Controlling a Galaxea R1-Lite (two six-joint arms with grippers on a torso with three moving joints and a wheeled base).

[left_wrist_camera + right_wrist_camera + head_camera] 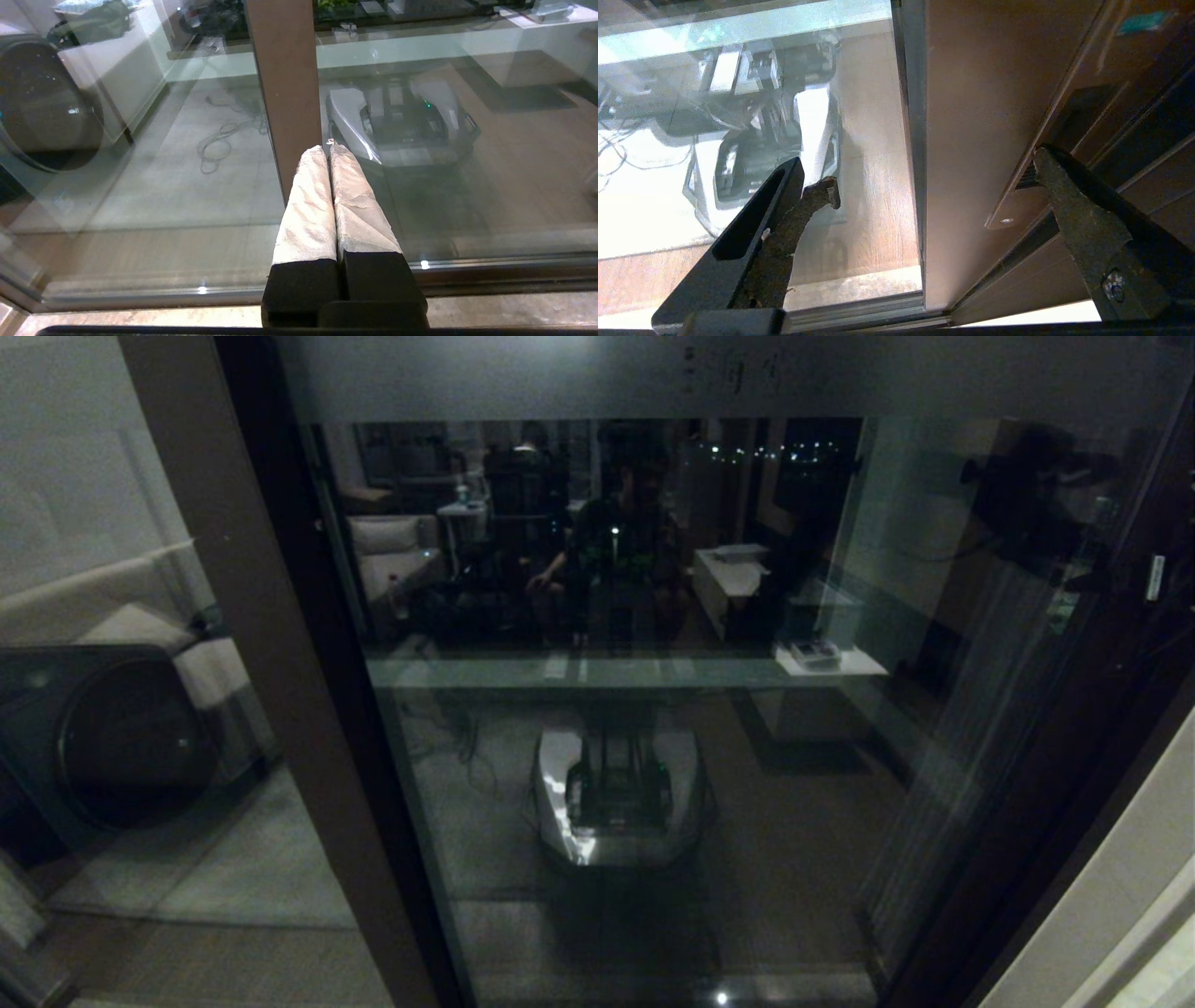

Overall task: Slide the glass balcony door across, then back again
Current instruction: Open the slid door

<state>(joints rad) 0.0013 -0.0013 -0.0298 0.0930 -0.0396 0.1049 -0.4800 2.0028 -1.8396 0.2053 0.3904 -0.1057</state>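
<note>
Currently, going left to right: the round dark-fronted washing machine (103,737) sits behind glass at far left, then the brown vertical post (243,644), then the tall glass balcony door in its dark brown frame (653,728), which fills the head view from that post across to its right-hand stile at the far right edge.

Left gripper (329,147): white-wrapped fingers (308,200) pressed together, holding nothing, tips right at the brown post; contact can't be confirmed. It looks parked.

Right gripper (938,172): dark fingers spread wide and straddling the door's brown stile (971,140). One finger is over the glass side, the other is hooked at the slim recessed handle plate (1017,205) on the stile's edge. It isn't clamping anything.

My read: the step in hand is engaging the handle for a slide. Whether this is the first pass or the return pass can't be told from this view. The next move calls for keeping that fingertip seated in the recess and pushing parallel to the bottom track (859,312); any outward pull would likely slip the hook.

Door look: a frosted band with faint characters (728,373) runs across the top, and the clear glass below strongly reflects the room and the robot's base.
</note>
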